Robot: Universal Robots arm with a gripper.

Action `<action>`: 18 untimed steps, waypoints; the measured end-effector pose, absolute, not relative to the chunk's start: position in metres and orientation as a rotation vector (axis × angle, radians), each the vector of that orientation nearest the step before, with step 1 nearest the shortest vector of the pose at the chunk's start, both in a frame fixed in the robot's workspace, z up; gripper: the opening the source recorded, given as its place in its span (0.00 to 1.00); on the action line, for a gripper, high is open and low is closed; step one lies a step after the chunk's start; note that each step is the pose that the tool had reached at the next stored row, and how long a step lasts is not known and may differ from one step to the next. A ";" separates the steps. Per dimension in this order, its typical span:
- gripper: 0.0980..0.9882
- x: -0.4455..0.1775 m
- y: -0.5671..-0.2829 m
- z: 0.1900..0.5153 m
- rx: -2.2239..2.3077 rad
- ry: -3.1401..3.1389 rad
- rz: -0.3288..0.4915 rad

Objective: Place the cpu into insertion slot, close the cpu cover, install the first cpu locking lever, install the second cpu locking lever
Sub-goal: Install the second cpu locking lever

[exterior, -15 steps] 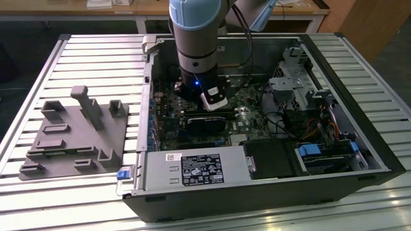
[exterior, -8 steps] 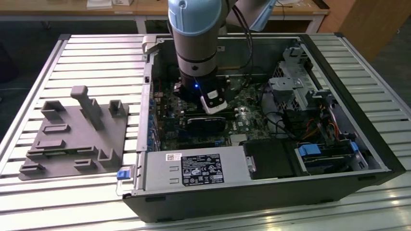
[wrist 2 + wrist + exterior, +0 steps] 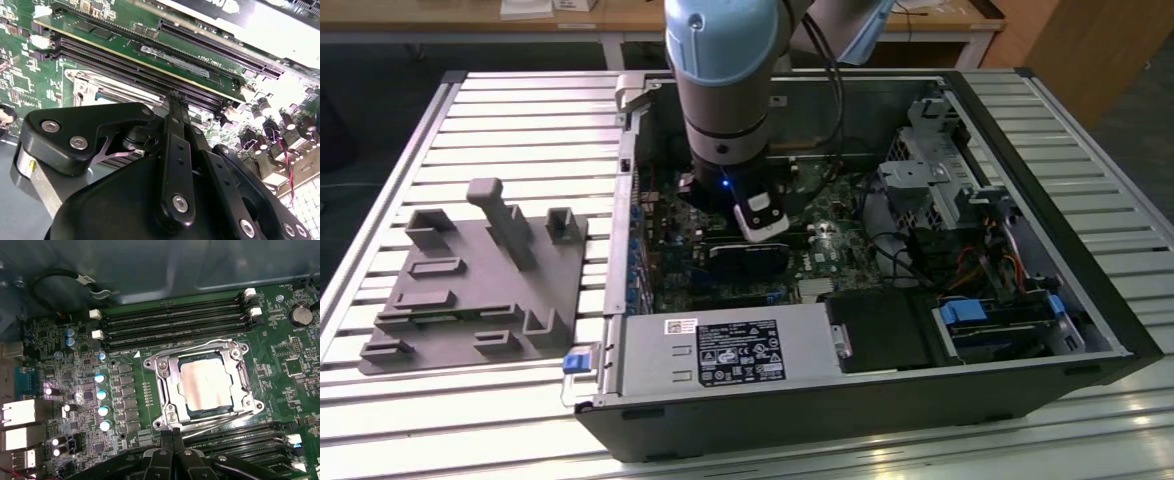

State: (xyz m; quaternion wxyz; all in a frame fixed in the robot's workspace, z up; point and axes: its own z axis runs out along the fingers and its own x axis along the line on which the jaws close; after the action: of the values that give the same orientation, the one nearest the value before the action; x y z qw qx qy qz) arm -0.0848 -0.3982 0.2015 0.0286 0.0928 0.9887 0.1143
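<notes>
Inside the insertion slot (image 3: 200, 387), under the cpu cover (image 3: 167, 390), sits the cpu (image 3: 206, 385).

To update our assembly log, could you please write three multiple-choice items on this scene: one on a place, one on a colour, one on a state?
1. The cpu lies: A in the gripper; B in the insertion slot; C outside the case.
2. The motherboard is: A green; B red; C white.
3. The cpu cover is: A upright; B removed; C down over the cpu.
Answers: B, its silvery top sits within the slot; A, the board around it is green; C, the frame lies flat around the chip.
</notes>
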 end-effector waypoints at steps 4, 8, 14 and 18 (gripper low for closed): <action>0.01 -0.087 -0.400 0.200 0.288 3.049 0.386; 0.01 -0.090 -0.400 0.197 0.288 3.047 0.408; 0.01 -0.092 -0.400 0.194 0.289 3.044 0.442; 0.01 -0.092 -0.400 0.192 0.290 3.041 0.473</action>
State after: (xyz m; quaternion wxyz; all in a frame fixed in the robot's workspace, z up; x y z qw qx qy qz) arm -0.0925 -0.3999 0.1920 0.0250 0.0939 0.9835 0.1528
